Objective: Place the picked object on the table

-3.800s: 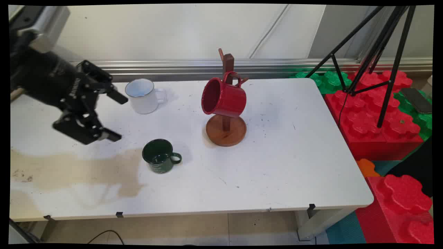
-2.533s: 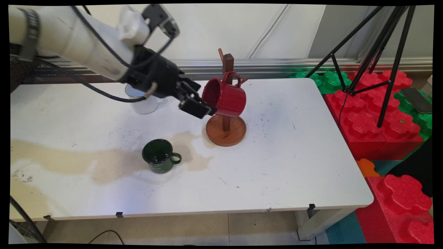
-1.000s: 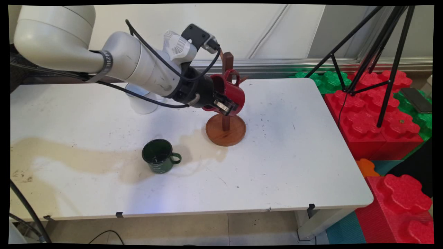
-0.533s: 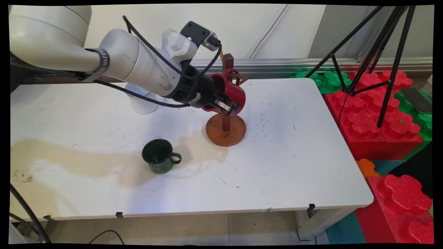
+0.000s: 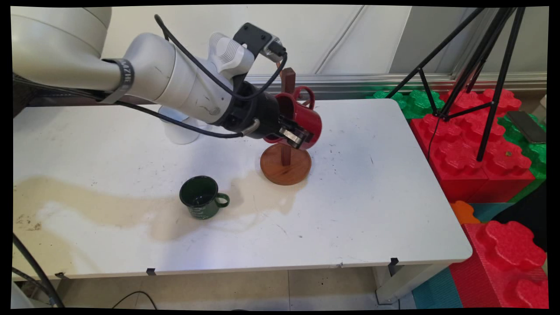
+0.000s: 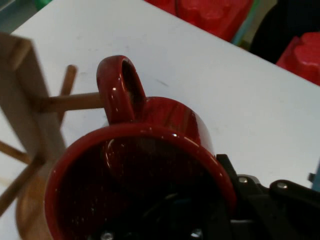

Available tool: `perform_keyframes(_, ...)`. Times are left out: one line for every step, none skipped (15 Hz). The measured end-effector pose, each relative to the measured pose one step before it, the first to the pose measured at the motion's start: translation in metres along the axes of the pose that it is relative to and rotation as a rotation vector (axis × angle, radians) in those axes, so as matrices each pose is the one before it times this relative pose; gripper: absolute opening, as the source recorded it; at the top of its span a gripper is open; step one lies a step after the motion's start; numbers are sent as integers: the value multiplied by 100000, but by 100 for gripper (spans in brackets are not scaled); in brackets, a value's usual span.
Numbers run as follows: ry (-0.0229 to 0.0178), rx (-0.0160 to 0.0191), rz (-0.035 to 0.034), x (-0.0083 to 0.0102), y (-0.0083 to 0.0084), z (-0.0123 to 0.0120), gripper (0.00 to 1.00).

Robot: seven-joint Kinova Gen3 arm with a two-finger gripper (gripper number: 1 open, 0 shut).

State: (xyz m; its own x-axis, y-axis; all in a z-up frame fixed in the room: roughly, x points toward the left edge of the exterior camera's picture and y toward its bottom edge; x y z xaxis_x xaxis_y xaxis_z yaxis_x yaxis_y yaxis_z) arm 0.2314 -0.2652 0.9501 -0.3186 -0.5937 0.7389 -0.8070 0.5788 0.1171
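Now claw (image 5: pixel 292 131) grips red mug (image 5: pixel 306 120), shifted right off peg (image 6: pixel 75 101)

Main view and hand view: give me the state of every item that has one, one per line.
Gripper: shut on the red mug's rim, one jaw inside, one outside.
Red mug: tilted on its side, held by the gripper, handle at the tip of a rack peg.
Rack: upright on the table.
Green mug: upright, apart from the gripper.
White mug: upright, partly hidden behind the arm.
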Motion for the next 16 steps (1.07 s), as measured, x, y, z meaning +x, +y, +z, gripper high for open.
perform_keyframes(311,-958,399,51,266,-117,0)
perform_keyframes(441,-1351,720,72,357,-148,0)
perform_keyframes(534,-1363,801,79,359,-170,0)
perform_keyframes(782,-1803,1158,163,477,-235,0)
perform_keyframes(358,-804,580,81,222,-121,0)
perform_keyframes(407,-1871,1292,128,489,-345,0)
perform_keyframes(-397,-1539,1162,15,437,-400,0)
perform_keyframes(-743,-1067,784,-47,303,-326,0)
perform_keyframes(-1482,-719,1190,-118,292,-521,0)
perform_keyframes(-2152,-266,1569,-167,231,-704,0)
perform_keyframes(-1317,167,844,-108,70,-423,0)
perform_keyframes(-1684,391,1055,-131,54,-614,0)
perform_keyframes(-1985,532,1190,-166,46,-694,0)
perform_keyframes(-1467,521,862,-148,5,-542,0)
perform_keyframes(-2132,713,1345,-187,-29,-793,0)
perform_keyframes(-2957,821,1799,-286,-108,-969,0)
